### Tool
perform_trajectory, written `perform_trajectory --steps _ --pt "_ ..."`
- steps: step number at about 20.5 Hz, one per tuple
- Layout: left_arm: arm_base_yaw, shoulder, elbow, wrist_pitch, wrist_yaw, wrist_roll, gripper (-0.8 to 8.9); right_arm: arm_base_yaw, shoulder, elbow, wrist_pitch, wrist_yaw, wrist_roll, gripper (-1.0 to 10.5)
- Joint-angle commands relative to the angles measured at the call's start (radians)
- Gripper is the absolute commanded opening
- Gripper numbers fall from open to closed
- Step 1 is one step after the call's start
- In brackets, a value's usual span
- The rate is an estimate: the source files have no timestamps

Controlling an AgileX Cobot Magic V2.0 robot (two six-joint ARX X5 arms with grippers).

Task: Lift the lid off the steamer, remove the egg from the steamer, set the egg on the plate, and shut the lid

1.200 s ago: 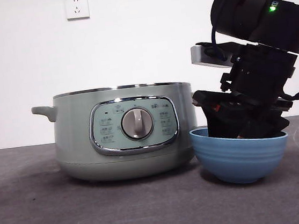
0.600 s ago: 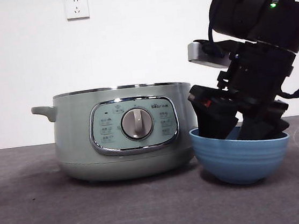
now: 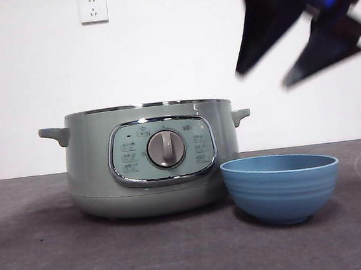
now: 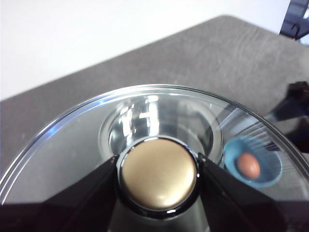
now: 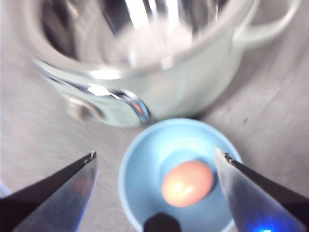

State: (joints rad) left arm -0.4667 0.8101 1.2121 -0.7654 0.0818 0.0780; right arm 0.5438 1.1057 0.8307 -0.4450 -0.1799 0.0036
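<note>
The egg (image 5: 188,183) was seen lying in the blue bowl (image 5: 140,159) below the spread-jawed right gripper (image 5: 159,164); the lid (image 4: 72,145) was held clamped by the left gripper (image 4: 157,172), replacement pending.

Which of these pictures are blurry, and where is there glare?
Front view: the right gripper is smeared by motion, while the steamer and plate are sharp. Right wrist view: blurred throughout, egg included, with bright glare inside the steamer. Left wrist view: sharp at the knob, with reflections streaking the lid.
</note>
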Motion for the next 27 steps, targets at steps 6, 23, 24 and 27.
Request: perform_trajectory --steps 6,23,24,27 --pt "-0.031 0.263 0.022 0.317 0.071 0.001 -0.08 0.002 -0.426 -0.003 -0.092 0.006 0.053 4.1" --pt "-0.057 0.692 0.022 0.677 0.049 0.039 -0.09 0.002 -0.617 0.011 -0.196 0.002 0.140 4.1" --pt "-0.057 0.700 0.022 0.683 0.049 0.044 -0.09 0.002 -0.617 0.011 -0.196 0.002 0.143 4.1" --pt "-0.057 0.728 0.022 0.694 0.042 0.050 -0.09 0.002 -0.617 0.011 -0.196 0.002 0.147 4.1"
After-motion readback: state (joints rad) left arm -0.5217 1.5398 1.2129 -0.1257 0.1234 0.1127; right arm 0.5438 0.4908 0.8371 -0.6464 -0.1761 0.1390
